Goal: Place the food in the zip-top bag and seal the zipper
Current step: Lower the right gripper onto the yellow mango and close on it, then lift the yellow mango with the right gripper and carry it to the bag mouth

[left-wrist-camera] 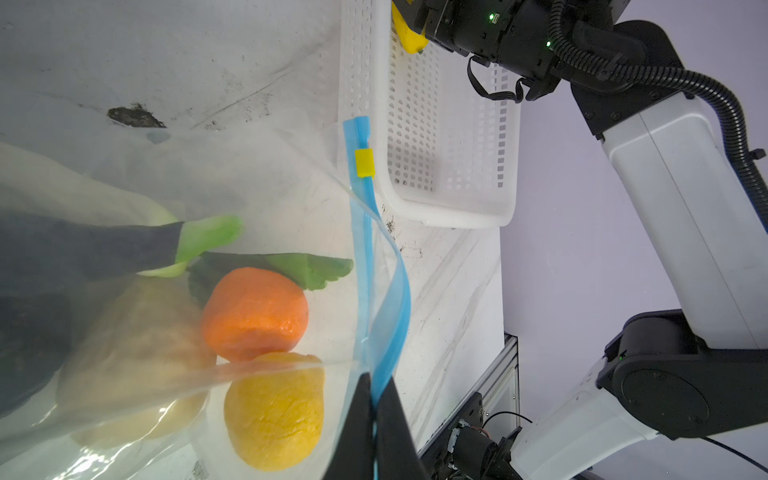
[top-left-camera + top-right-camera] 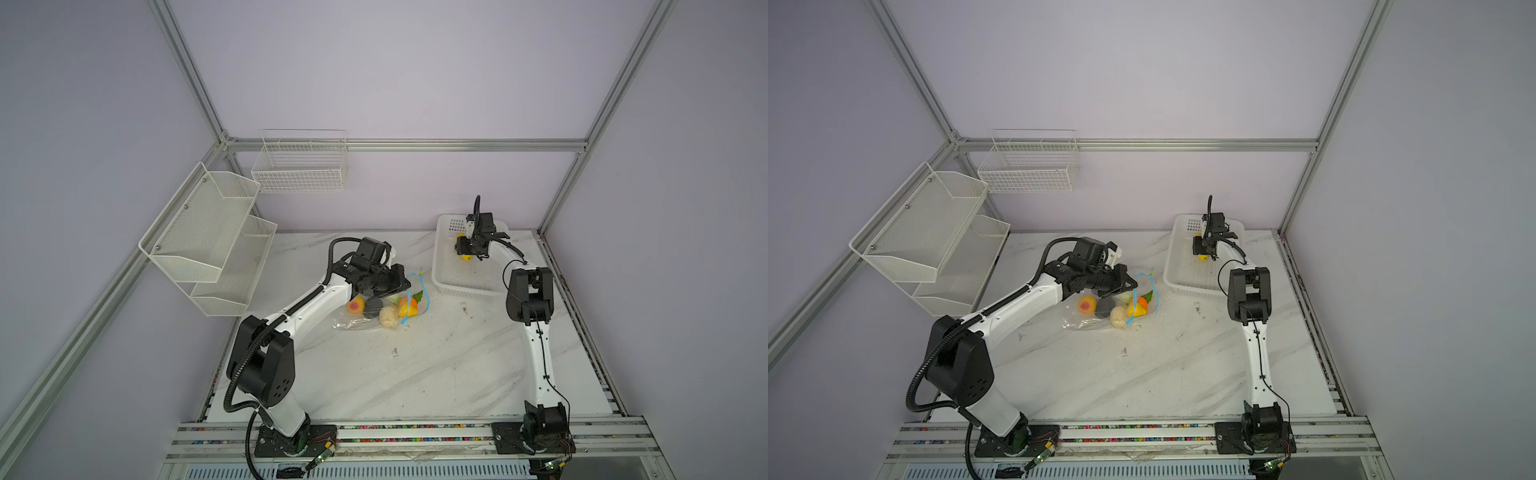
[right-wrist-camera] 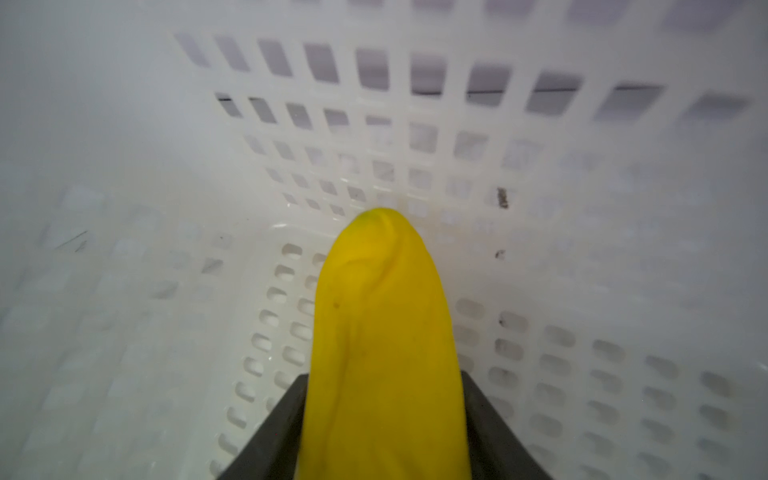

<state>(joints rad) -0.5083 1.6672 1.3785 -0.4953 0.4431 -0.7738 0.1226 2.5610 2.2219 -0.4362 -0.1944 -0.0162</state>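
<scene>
Gripping the toy banana (image 3: 382, 332) in the white basket (image 3: 124, 145), my right claw (image 3: 384, 376) should lift it clear over the basket's wall. My left claw (image 1: 376, 380) pinches the zipper (image 1: 361, 249), holding open the mouth of the zip-top bag (image 2: 353, 322) near the basket.

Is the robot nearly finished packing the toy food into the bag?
Nearly. Done: an orange piece, a yellow piece and others lie inside the zip-top bag. In hand: the left gripper pinches the zipper end, and the right gripper straddles a toy banana in the white basket. Left: bag it, slide the yellow slider shut.
</scene>
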